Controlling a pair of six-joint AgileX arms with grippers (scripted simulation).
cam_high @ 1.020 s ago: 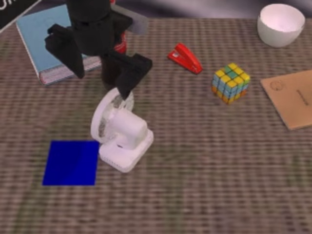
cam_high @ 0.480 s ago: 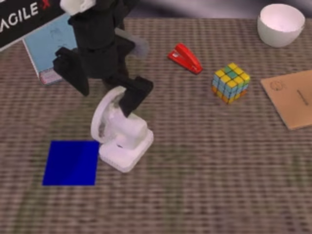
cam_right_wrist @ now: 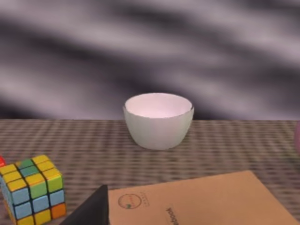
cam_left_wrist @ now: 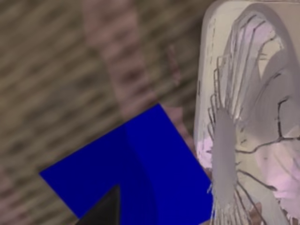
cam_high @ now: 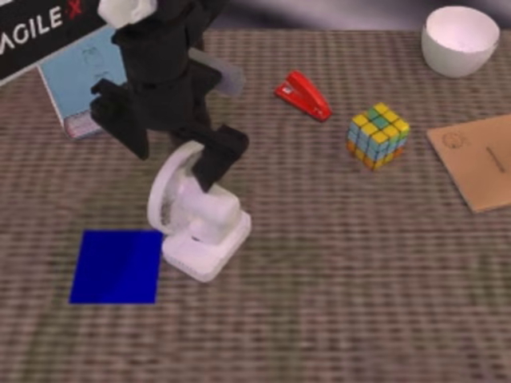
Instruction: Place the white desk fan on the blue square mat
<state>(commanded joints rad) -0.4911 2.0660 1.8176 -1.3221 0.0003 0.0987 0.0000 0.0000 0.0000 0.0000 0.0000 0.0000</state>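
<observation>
The white desk fan (cam_high: 197,217) stands upright on its rounded square base, just right of the blue square mat (cam_high: 116,266), which lies flat and bare. My left gripper (cam_high: 170,148) hangs open right above the fan's round cage; one black finger overlaps the cage's far rim, the other sits off to its left. The left wrist view shows the cage (cam_left_wrist: 248,117) close up beside the mat (cam_left_wrist: 136,168), with one dark fingertip (cam_left_wrist: 104,212) at the edge. My right arm is out of the top view; its wrist view shows one dark fingertip (cam_right_wrist: 91,211).
A light-blue book (cam_high: 80,80) lies at the back left under my arm. A red stapler (cam_high: 303,96), a colour cube (cam_high: 378,136), a white bowl (cam_high: 460,40) and a tan notebook (cam_high: 479,159) lie to the right.
My left arm has swung in and lowered over the fan's cage, then nearly stopped. The fan and the mat have not visibly moved.
</observation>
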